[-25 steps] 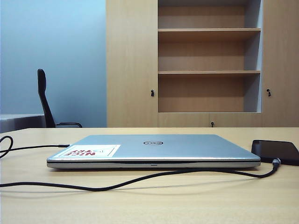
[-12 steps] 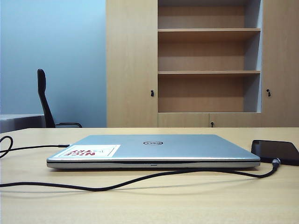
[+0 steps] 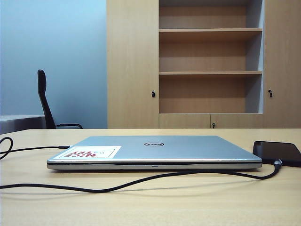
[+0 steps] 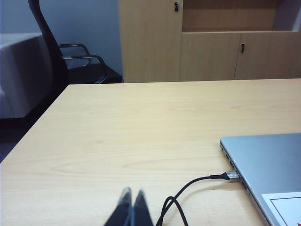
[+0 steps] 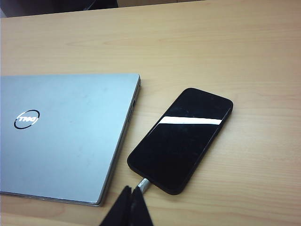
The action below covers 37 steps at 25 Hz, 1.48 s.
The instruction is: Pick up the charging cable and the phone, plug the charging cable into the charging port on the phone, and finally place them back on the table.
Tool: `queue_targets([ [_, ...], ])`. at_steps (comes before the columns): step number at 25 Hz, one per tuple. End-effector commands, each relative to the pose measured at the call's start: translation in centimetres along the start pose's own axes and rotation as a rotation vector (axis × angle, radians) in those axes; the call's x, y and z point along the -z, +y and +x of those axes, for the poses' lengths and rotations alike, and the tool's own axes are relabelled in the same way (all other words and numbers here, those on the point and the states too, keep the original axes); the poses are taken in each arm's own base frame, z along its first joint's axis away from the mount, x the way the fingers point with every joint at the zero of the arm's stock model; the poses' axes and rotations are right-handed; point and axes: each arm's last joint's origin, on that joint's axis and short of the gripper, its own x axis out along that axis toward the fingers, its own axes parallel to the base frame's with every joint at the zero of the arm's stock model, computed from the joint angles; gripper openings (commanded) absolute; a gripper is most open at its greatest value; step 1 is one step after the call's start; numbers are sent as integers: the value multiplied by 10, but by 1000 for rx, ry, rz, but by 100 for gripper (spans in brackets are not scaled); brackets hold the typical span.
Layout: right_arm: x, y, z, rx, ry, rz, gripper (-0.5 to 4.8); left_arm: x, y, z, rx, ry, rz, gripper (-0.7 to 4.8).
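Your desk (image 3: 155,202) carries everything, and on it the closed silver laptop (image 3: 155,151) sits mid-scene with the phone (image 5: 181,140) lying flat, screen up, just beside its right-hand edge. The charging cable (image 3: 117,184) runs across the desk in front of the laptop, one end seated in the laptop's left side (image 4: 233,176), the other with its plug tip (image 5: 143,185) at the middle of the phone's short near edge, apparently seated in the charging port, though the port itself is hidden. So the job looks finished: both items rest on the desk. Your left pincer (image 4: 132,194) is clenched on nothing, well above the desk; your right pincer (image 5: 131,190) is likewise clenched and empty, at about the same height. When you pull back, stay clear so you don't snag the cord or nudge the plug loose.
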Motion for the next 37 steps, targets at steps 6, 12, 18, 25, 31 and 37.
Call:
queue_targets([
  [6,-2,0,0,0,-16,4,-5,-1,0,0,-3,-15,3,-6],
  [12,-2,0,0,0,-16,4,-5,-1,0,0,-3,-15,3,-6],
  [18,1,-1,2,13,-27,4,-5,-1,0,0,-3,-15,3,-6],
  [25,18,-18,2,201,-287,30,-5,-1,0,0,-3,-15,3,-6],
  [31,29,-27,2,268,-375,40,-5,-1,0,0,-3,-15,3,-6],
  [37,34,-27,3,227,-395,31,-5,-1,0,0,-3,-15,3,-6],
])
